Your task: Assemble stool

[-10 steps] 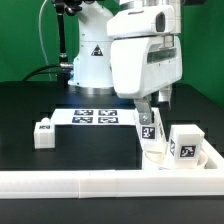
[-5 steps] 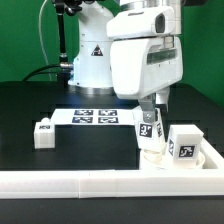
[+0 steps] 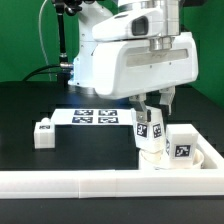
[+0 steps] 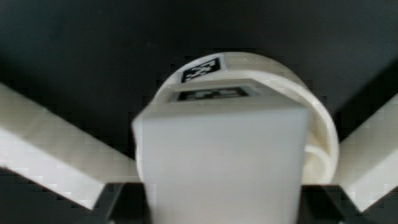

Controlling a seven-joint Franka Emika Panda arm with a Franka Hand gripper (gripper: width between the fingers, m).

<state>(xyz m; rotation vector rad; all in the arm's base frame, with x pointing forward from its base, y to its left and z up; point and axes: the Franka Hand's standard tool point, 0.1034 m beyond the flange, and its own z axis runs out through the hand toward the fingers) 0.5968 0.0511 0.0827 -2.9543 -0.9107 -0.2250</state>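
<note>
Exterior and wrist views of the stool parts. The claw [image 3: 150, 116] is clenching one white leg [image 3: 148, 134] upright, with a tagged face toward the camera, over the exterior view's right part of the black tabletop [image 3: 30, 105]. The leg is standing in the round seat [image 3: 203, 158]. A second leg [image 3: 183, 148] is standing just beside it, farther right. A third leg [image 3: 42, 133] is sitting well apart at the exterior view's left. The marker board [image 3: 95, 117] is lying between them, farther back. A long white rail [image 3: 90, 182] is running along the near edge. (In the wrist view, the dark fingers [image 4: 118, 205] are flanking the gripped leg on both sides.)
</note>
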